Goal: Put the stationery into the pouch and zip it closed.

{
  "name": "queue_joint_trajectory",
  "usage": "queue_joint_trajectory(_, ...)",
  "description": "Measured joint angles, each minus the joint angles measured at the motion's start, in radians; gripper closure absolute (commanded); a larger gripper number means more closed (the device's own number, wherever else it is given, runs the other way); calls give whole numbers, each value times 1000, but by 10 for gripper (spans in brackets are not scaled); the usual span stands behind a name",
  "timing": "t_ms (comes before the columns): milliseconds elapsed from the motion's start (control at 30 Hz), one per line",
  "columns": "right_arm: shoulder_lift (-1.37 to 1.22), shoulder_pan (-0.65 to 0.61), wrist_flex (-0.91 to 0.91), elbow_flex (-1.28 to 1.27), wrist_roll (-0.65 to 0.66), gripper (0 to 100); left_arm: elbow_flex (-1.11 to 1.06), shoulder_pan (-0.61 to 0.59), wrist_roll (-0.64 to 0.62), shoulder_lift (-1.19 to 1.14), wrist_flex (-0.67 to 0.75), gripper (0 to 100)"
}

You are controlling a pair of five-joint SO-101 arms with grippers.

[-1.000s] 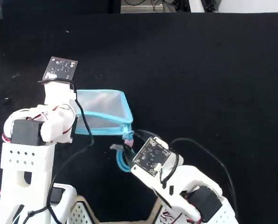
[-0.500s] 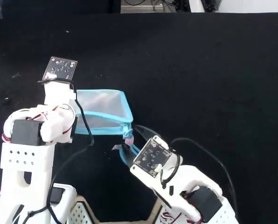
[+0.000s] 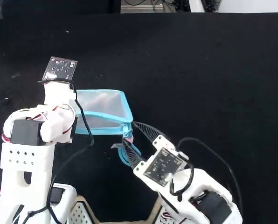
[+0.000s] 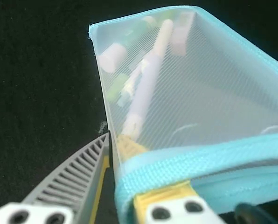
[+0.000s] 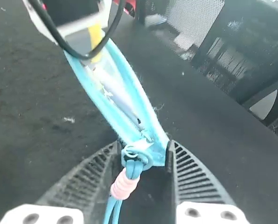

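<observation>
The pouch (image 3: 104,109) is held above the black tabletop (image 3: 199,70) between the two arms. It is a translucent mesh body with a light-blue zip band along the edge nearest the arm bases. Left gripper (image 4: 114,144): its fingers are closed on the pouch's end, a grey ribbed finger (image 4: 78,186) on one face and a yellow-padded part on the other, with the blue band pinched between them. The stationery is inside the pouch. The left wrist view shows a long pale pen-shaped item (image 4: 146,88) lying lengthwise, a short white cylinder (image 4: 112,57) near the far corner and a pale pink block (image 4: 181,35) beside the far edge, with greenish pieces alongside the pen. Right gripper (image 5: 143,144): its fingers are part open and hold nothing — one ribbed finger (image 5: 92,172) stands on each side of the pouch's opposite end, just beside the corner. The zip slider (image 5: 142,139) sits at that corner, between the open fingers. From it hangs a blue cord (image 3: 125,161) carrying a pink bead (image 5: 125,184), and the cord trails back toward the right wrist. Whether the zip is closed along its full length cannot be told.
</observation>
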State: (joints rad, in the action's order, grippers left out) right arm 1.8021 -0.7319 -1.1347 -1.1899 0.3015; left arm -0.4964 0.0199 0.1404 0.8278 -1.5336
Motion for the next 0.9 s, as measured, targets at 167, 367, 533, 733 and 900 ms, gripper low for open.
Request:
queue_joint_trajectory(167,0,0,21,-29,37,846,0,0,0,0,0,970)
queue_joint_trajectory(367,0,25,55,-109,77,846,0,0,0,0,0,969)
queue_joint_trajectory(533,0,68,61,-114,80,847,0,0,0,0,0,969)
queue_joint_trajectory(733,0,72,61,-114,80,848,0,0,0,0,0,969)
queue_joint_trajectory(900,0,72,61,-114,80,848,0,0,0,0,0,969)
